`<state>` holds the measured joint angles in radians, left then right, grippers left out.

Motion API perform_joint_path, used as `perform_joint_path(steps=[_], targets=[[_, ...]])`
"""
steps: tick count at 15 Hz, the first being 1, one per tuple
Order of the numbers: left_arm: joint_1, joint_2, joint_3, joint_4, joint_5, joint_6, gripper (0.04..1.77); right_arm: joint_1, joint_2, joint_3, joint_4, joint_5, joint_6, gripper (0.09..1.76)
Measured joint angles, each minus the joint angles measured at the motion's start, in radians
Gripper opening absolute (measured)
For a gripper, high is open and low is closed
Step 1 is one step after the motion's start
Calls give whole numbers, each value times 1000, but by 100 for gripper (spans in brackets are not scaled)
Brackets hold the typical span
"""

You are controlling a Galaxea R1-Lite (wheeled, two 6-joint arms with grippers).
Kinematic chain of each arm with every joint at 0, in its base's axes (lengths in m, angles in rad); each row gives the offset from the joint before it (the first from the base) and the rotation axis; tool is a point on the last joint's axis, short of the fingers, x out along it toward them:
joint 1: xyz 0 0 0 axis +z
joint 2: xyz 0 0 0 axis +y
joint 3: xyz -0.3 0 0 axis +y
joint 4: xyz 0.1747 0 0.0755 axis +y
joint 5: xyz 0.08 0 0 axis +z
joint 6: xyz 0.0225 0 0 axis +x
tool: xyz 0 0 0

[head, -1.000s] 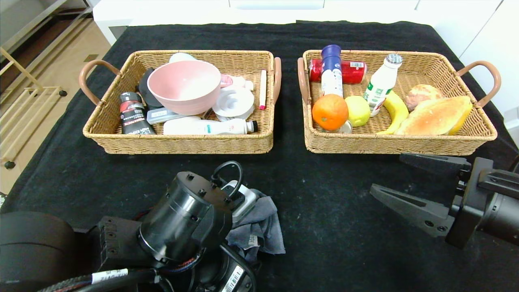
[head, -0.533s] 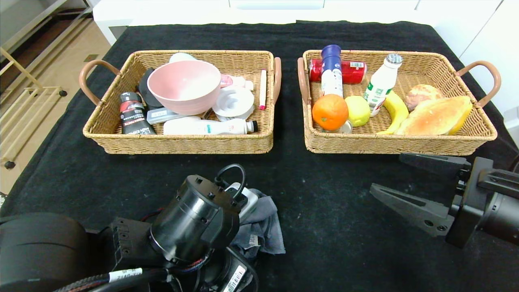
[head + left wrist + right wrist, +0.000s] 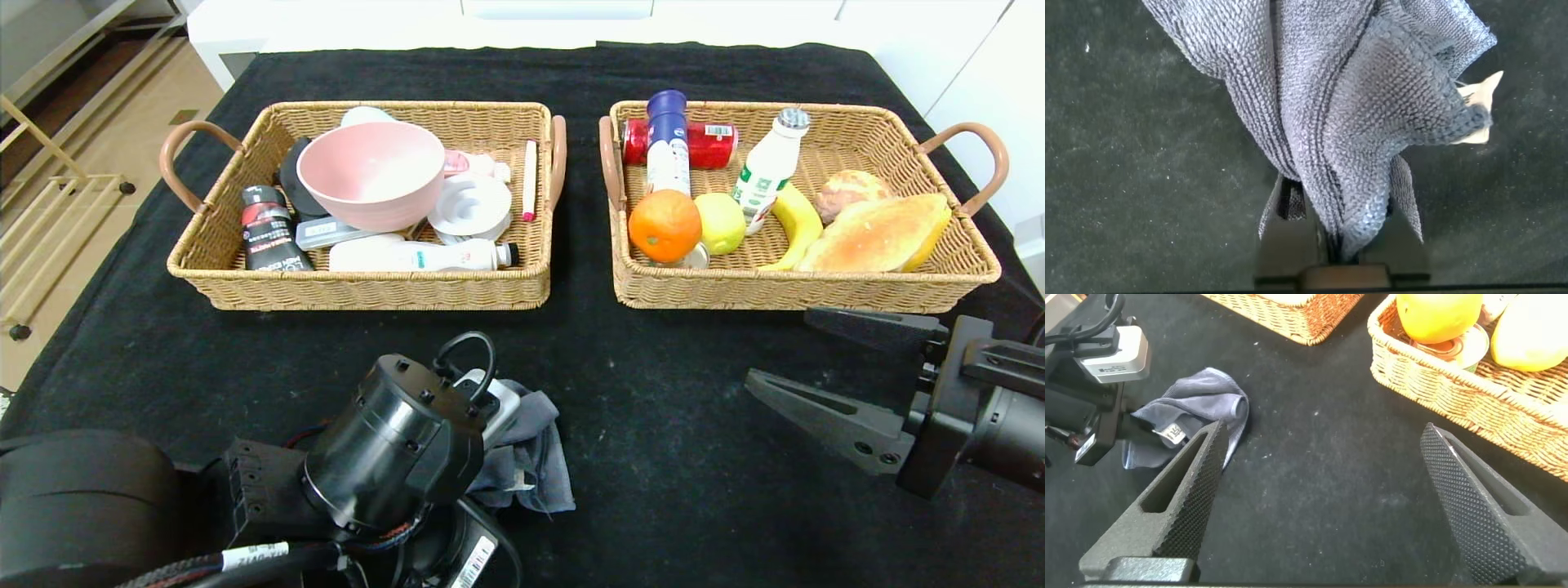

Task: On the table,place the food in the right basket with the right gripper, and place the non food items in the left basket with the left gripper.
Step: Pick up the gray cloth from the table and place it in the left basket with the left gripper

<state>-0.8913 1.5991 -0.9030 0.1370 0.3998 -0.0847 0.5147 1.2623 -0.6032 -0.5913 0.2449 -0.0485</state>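
Here, on the black desk, the left basket is sitting at far left, holding the pink bowl among bottles. In front of it, near the desk's front edge, the left pincer is pressing down with its fingers clamped on the grey cloth, whose folds are bunching up between them beside a white tag. Further right, the right basket is carrying the orange, banana and croissant. In front of it, the right pincer is hovering over the desk, fingers wide apart and gripping nothing.
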Motion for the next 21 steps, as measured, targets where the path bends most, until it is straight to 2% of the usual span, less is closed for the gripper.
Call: perform_joint_path(steps=[17,19,21], targets=[[-1,-6,-5,6,-2,-2,23,-1,0,2,1,0,-1,171],[-1,-26,-9,-27,-3,-4,23,-1,0,2,1,0,-1,171],[0,-54,-4,-105,-2,-6,23,-1,0,2,1,0,-1,171]])
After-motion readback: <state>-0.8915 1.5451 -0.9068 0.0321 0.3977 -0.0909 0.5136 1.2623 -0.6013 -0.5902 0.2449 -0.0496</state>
